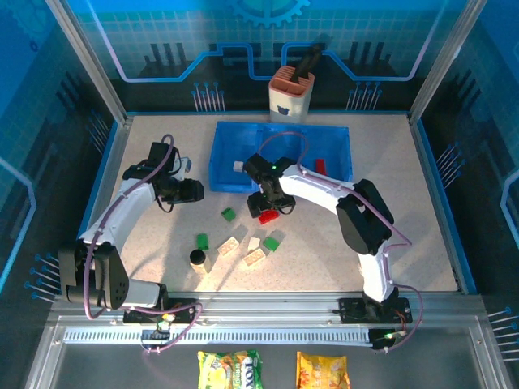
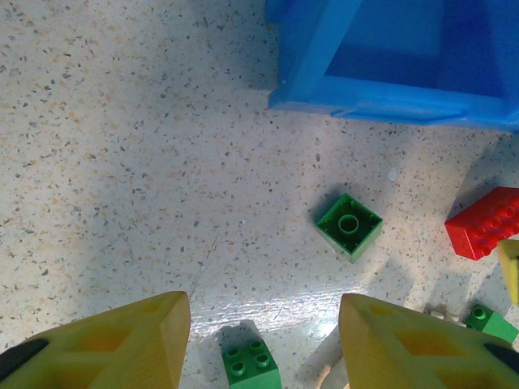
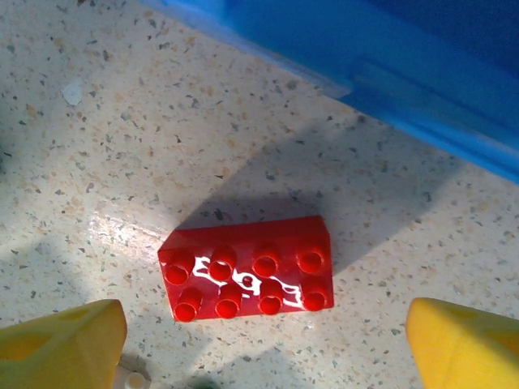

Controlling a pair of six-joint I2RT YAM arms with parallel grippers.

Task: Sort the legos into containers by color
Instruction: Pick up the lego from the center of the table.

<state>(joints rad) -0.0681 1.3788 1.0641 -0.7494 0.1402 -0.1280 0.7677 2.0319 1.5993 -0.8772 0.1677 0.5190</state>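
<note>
The containers are one blue three-part tray (image 1: 280, 138) at the back, with a red lego (image 1: 319, 166) and a white lego (image 1: 238, 166) inside. My right gripper (image 1: 272, 204) hovers open over a red two-by-four lego (image 3: 247, 271) lying studs up on the table just in front of the tray (image 3: 422, 73); its yellow fingers (image 3: 65, 348) stand wide on either side, not touching it. Left of the tray, my left gripper (image 1: 193, 191) is open with nothing held. A green lego (image 2: 250, 365) lies on the table well below its fingertips (image 2: 130, 340), and an upturned green lego (image 2: 349, 226) sits farther out.
More green legos (image 1: 273, 241) and cream legos (image 1: 255, 258) are scattered in the middle of the table, beside a small black cylinder (image 1: 197, 258). An orange-and-white cup holder (image 1: 291, 91) stands behind the tray. Blue patterned walls surround the table.
</note>
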